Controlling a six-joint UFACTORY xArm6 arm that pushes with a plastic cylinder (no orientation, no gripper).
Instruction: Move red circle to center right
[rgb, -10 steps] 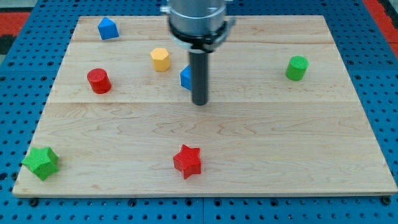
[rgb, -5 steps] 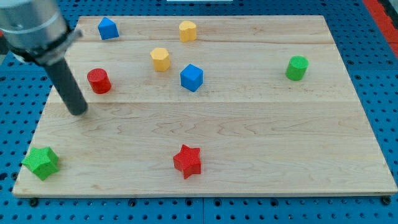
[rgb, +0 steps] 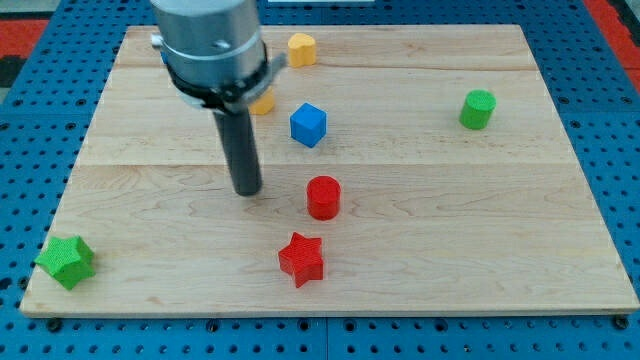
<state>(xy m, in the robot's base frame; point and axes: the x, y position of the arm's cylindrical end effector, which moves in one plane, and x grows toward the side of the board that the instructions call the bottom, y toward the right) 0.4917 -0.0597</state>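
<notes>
So, no pincer on me at all, just a straight dark rod, so there's nothing to report as wide, narrow or holding. My tip (rgb: 247, 190) is down on the wooden bench (rgb: 480, 230), a bit left of the middle of the board.

The red circle (rgb: 323, 197) sits near the board's center, just off at 3 o'clock from my tip, close but with a clear strip of wood between us, not touching. Right below it, at about 7 o'clock from the circle, is the red star (rgb: 301, 259), near but apart.

The blue cube (rgb: 308, 125) is at roughly 1 o'clock from my tip, above the red circle. A yellow block (rgb: 264, 101) peeks out from behind my arm housing at 12 o'clock; most of it is covered, so I can't call its shape. Another yellow block (rgb: 301, 49), looks heart-shaped, is up near the bench's top edge.

The green cylinder (rgb: 478, 109) is way over at 2 o'clock, well apart from everything. The green star (rgb: 66, 261) is down at the bottom-left corner, around 8 o'clock from my tip.
</notes>
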